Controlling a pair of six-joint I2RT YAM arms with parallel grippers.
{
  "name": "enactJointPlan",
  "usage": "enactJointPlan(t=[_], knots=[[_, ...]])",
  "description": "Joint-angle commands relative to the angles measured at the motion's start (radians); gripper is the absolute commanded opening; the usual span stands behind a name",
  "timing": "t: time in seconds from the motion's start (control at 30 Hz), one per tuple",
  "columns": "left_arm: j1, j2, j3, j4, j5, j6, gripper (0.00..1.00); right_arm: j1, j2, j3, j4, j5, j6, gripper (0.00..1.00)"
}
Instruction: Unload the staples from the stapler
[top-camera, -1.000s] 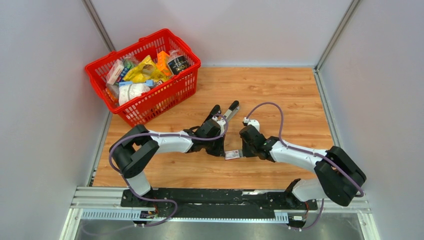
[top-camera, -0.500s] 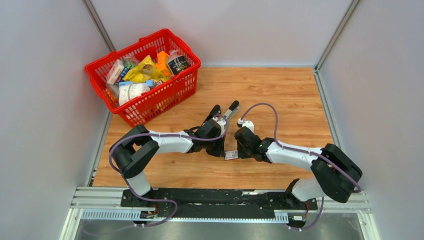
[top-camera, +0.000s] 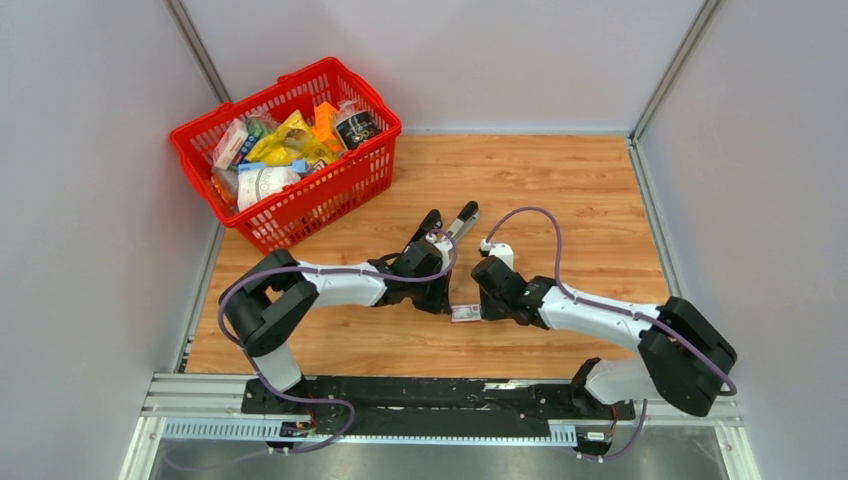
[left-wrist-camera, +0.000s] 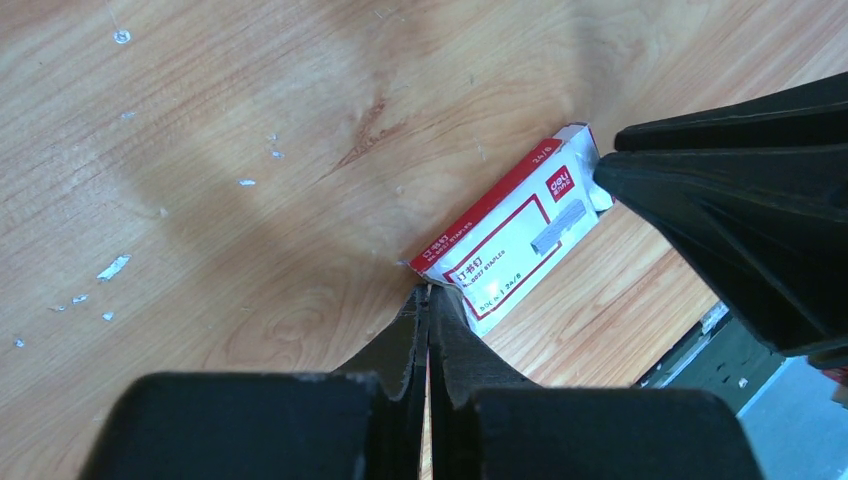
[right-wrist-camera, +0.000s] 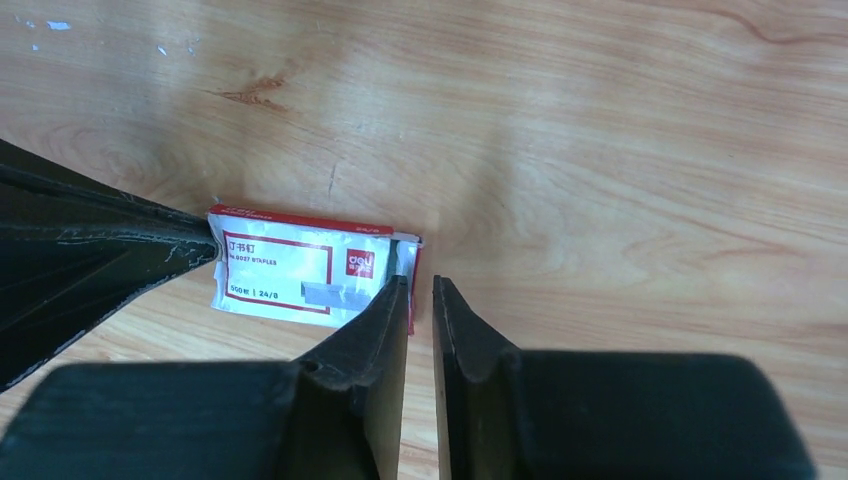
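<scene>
The stapler (top-camera: 460, 218), black top and silver metal, lies on the wood just beyond my left wrist and shows in neither wrist view. My left gripper (top-camera: 447, 303) is shut, its tips (left-wrist-camera: 428, 291) touching the near end of a small white-and-red box (left-wrist-camera: 520, 235). My right gripper (top-camera: 481, 311) is at the box's other end (right-wrist-camera: 300, 268), its jaws a narrow gap apart (right-wrist-camera: 421, 285), with the left finger (right-wrist-camera: 375, 320) over the box's corner. Tiny silvery flecks (left-wrist-camera: 113, 266) lie on the wood; I cannot tell whether they are staples.
A red basket (top-camera: 300, 205) full of packets stands at the back left of the wooden table (top-camera: 580, 190). Grey walls close in both sides and the back. The arms' mounting rail runs along the near edge.
My right gripper has moved slightly at the box's end. The box has shifted a little. The left arm and the stapler have not moved.
</scene>
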Motion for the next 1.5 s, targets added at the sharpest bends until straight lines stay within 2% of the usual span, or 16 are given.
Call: enactJointPlan(t=[0.0,0.2,0.43,1.0,1.47], knots=[[-0.014,0.004,-0.014,-0.011,-0.007,0.006,0.00,0.007,-0.064,0.033,-0.062,0.057,0.011,0.19],[-0.019,0.004,-0.009,-0.014,-0.007,0.010,0.00,0.005,-0.091,0.028,-0.097,0.103,0.010,0.19],[-0.023,-0.005,-0.012,-0.022,-0.014,0.010,0.00,0.002,-0.061,0.013,-0.076,0.099,0.008,0.00],[-0.034,0.007,-0.011,-0.021,-0.014,0.008,0.00,0.001,0.013,0.002,0.010,0.021,0.022,0.00],[-0.037,0.017,-0.003,-0.014,-0.018,0.006,0.00,0.004,0.030,-0.025,0.099,-0.108,0.054,0.00]])
